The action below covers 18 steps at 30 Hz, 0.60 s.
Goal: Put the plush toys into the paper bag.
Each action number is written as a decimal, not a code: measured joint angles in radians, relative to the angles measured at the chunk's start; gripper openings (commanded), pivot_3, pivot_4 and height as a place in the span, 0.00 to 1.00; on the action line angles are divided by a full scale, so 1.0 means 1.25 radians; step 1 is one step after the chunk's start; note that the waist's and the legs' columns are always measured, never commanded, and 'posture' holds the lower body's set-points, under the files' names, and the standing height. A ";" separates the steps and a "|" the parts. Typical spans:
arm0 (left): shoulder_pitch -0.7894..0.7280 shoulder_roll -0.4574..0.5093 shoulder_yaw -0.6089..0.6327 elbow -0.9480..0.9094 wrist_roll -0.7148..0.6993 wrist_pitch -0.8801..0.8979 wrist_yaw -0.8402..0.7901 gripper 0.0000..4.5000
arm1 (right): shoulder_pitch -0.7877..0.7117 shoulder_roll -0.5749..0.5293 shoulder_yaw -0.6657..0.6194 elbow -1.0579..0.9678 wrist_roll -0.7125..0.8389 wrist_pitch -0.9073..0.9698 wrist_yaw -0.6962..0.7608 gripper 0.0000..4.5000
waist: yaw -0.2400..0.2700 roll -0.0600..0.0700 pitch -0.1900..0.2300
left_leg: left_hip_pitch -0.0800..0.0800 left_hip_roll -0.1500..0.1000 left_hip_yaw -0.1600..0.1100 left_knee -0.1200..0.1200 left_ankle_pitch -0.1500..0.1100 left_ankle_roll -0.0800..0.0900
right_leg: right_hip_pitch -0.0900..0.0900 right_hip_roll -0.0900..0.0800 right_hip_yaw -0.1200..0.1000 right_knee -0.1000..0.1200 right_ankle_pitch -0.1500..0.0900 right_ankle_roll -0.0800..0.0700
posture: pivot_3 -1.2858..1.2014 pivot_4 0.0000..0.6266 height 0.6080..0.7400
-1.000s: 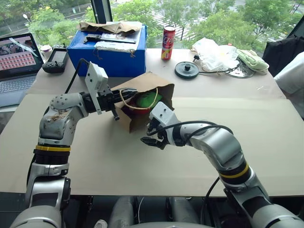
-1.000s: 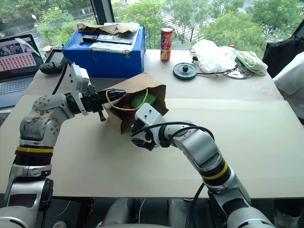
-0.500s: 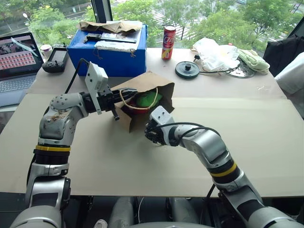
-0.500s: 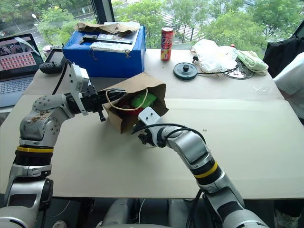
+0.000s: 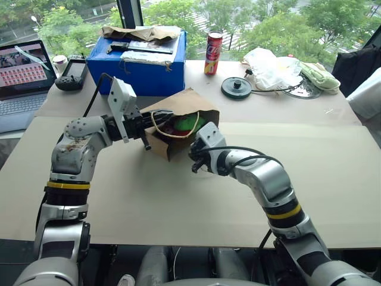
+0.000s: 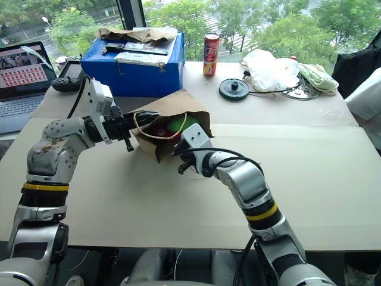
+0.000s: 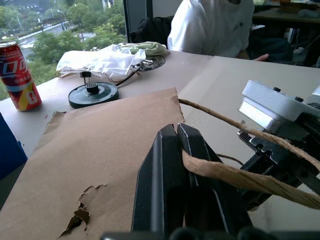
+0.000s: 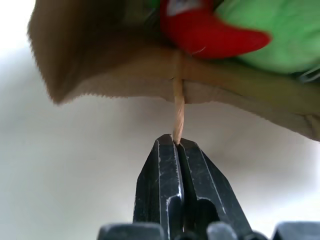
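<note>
Bag: brown paper bag [image 5: 178, 113] lying on its side mid-bench, mouth facing robot; small torn hole in upper side [image 7: 82, 215].
Toys: both inside bag, at the mouth. Green plush [image 5: 189, 123] and red chili plush [image 8: 205, 31] side by side, touching.
Handles: beige twine loops [image 6: 156, 134] at mouth; one strand runs to each tool.
Left tool: left tool [image 7: 176, 134] fingers together, clamped on bag's upper rim w/ twine handle, on bag's left side.
Right tool: right tool [image 8: 176, 142] fingers together, pinching the other twine handle just below bag's lower lip, at front-right of mouth.
Bench: beige bench top [image 5: 178, 202] under bag.
Behind bag: blue box [image 5: 140, 62] w/ crumpled brown paper on top; red soda can [image 5: 212, 52] beside it; black round disc [image 5: 236, 87]; white plastic bag [image 5: 271, 67] further right.
Far left: laptop [image 5: 22, 77], handheld controller [image 5: 70, 74].
Far right: person in white sleeve [image 5: 366, 98] at bench edge.
</note>
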 measured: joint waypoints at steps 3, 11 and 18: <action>-0.032 -0.047 0.003 0.031 -0.002 -0.011 0.024 0.00 | 0.006 -0.074 -0.034 -0.075 -0.001 -0.013 0.015 0.02 | 0.002 0.000 0.000 | 0.000 0.000 0.000 0.000 0.000 0.000 | 0.000 0.000 0.000 -0.001 0.000 0.000 | 0.52 0.24 0.99; -0.052 -0.132 0.016 0.056 -0.007 -0.021 0.068 0.00 | 0.007 -0.186 -0.089 -0.239 0.015 -0.011 0.050 0.02 | -0.009 0.000 0.000 | 0.001 0.001 0.000 0.000 0.000 0.000 | 0.000 0.002 0.001 -0.001 0.000 0.000 | 0.52 0.24 0.99; -0.039 -0.180 0.007 0.056 -0.007 -0.024 0.058 0.00 | -0.018 -0.162 -0.089 -0.288 0.037 0.006 0.047 0.02 | -0.005 0.000 0.000 | 0.000 0.000 0.000 0.000 0.000 0.000 | 0.000 0.001 0.001 -0.001 0.000 0.000 | 0.52 0.24 0.99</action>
